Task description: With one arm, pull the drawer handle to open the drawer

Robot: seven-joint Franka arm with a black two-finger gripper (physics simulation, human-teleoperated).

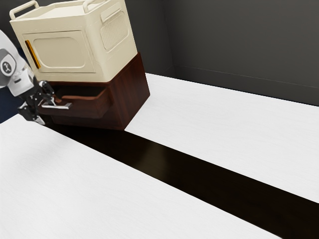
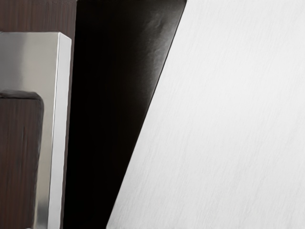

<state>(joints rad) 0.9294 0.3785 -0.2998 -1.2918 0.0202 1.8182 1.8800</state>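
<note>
- And here's the black two-finger gripper (image 1: 46, 111), fingers spread wide, right at the front of the drawer (image 1: 90, 107)!
- One finger sits up by the metal handle (image 1: 61, 106), the other down lower; no clamp on the bar from both sides, and whether the upper one touches it, I can't tell.
- Look at that drawer: it stands out from the dark red-brown wooden cabinet (image 1: 130, 92), its hollow in plain sight!
- The handle is there on the drawer's front, its squared corner and flat bar close up in the wrist view.
- Up on top of the cabinet, a cream box (image 1: 60, 50)!
</note>
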